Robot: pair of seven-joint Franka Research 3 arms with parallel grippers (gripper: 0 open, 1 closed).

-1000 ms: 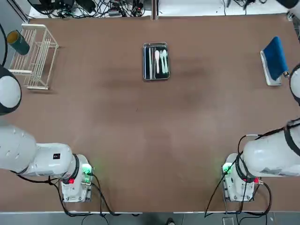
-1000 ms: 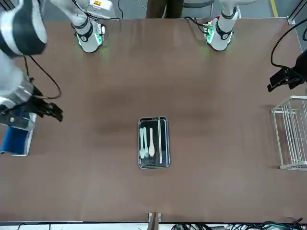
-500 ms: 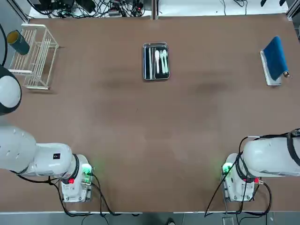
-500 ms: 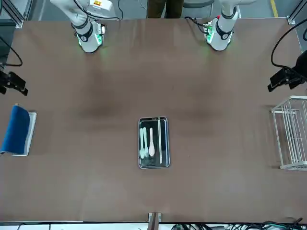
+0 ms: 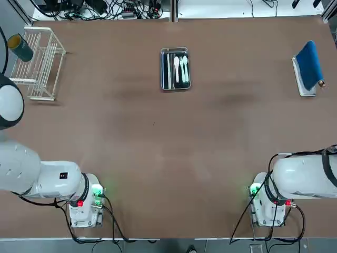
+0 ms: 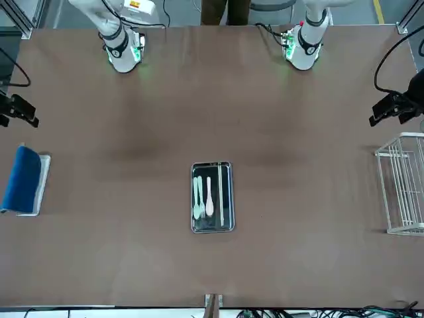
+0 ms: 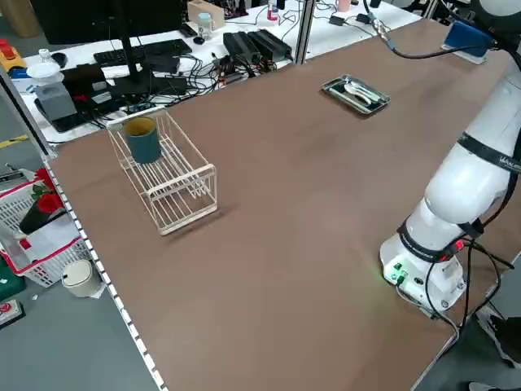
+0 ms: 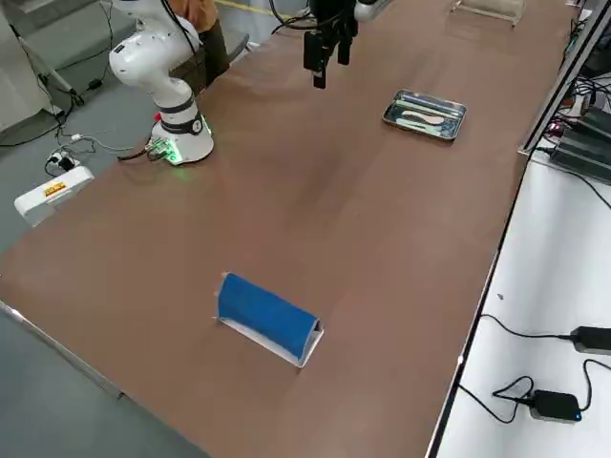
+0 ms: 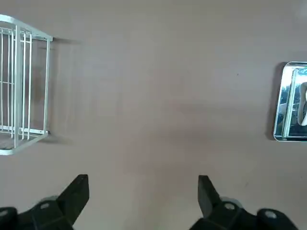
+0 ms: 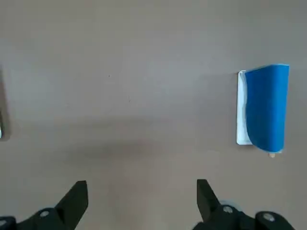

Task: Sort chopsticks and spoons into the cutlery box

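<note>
The cutlery box (image 5: 175, 69), a shiny metal tray, lies at the far middle of the table, also seen from across the table (image 6: 212, 197). White spoons (image 5: 180, 68) lie side by side in it, and pale chopsticks (image 5: 168, 70) lie lengthwise in the compartment beside them. My left gripper (image 6: 391, 109) hangs open and empty near the wire rack, far from the box. My right gripper (image 6: 20, 111) hangs open and empty near the blue-topped tray. Each wrist view shows wide-apart fingers (image 9: 76, 191) (image 10: 76, 194) over bare table.
A white wire rack (image 5: 38, 63) with a teal cup (image 5: 21, 47) stands at the far left. A blue-topped grey tray (image 5: 308, 67) sits at the far right. Cables and desk gear lie beyond the table's far edge.
My right arm has drawn back from over the blue-topped tray toward its own side of the table. The left arm and the box's contents have not moved.
</note>
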